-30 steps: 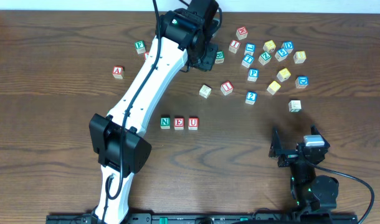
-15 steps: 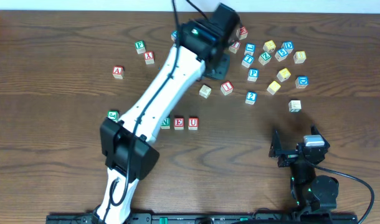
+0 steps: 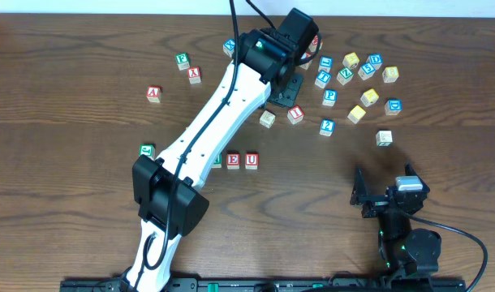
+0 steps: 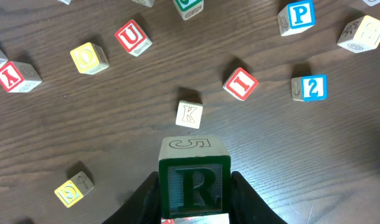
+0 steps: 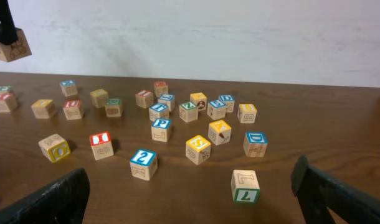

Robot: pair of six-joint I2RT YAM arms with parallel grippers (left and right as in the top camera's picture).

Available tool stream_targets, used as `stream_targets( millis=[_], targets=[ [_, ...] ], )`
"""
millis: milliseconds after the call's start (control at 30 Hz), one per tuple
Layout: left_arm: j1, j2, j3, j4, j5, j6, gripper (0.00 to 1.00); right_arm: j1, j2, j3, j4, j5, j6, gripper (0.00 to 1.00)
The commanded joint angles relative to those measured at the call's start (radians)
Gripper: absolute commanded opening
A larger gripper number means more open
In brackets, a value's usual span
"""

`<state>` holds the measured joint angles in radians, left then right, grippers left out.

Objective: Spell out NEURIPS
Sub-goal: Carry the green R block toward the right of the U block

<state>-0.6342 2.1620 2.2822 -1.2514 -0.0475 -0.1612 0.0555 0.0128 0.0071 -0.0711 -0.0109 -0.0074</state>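
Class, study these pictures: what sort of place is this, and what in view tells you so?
Probably a robotics lab bench: a left arm and right arm at a wooden table, lettered cubes scattered on it, and a plain white wall behind.

Left arm [image 3: 217, 122] stretches above scattered cubes [image 3: 393, 106]; red E [image 3: 233, 160] sits just beside red U [image 3: 251, 160].

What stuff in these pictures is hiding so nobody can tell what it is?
- Overhead: whatever starts the row before the E cube. The left arm covers it.
- Left wrist: the red-and-white bit under the R cube. The bottom edge cuts it off.
- Right wrist: the letters on the far cubes. They are too small to read.
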Motion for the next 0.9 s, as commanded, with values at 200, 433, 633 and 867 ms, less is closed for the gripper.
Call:
stream_targets(
  millis=[200,433,633,867],
  targets=[
    [0.015,-0.033,0.012,0.015,-0.017,-0.017,0.07,-0.008,-0.004,-0.001,-0.005,0.001,0.014,0.99],
    [0.019,-0.117,-0.09,0.115,-0.018,-0.017,0.07,-0.008,-0.004,-0.001,-0.005,0.001,0.014,0.99],
    [0.021,-0.232,-0.308,0.217,-0.043,-0.018,0.08,-0.008,-0.004,-0.001,-0.005,0.001,0.014,0.99],
    [0.021,-0.316,-0.545,0.316,-0.05,-0.078,0.07,-0.008,-0.004,-0.001,-0.005,0.001,0.014,0.99]
  ],
)
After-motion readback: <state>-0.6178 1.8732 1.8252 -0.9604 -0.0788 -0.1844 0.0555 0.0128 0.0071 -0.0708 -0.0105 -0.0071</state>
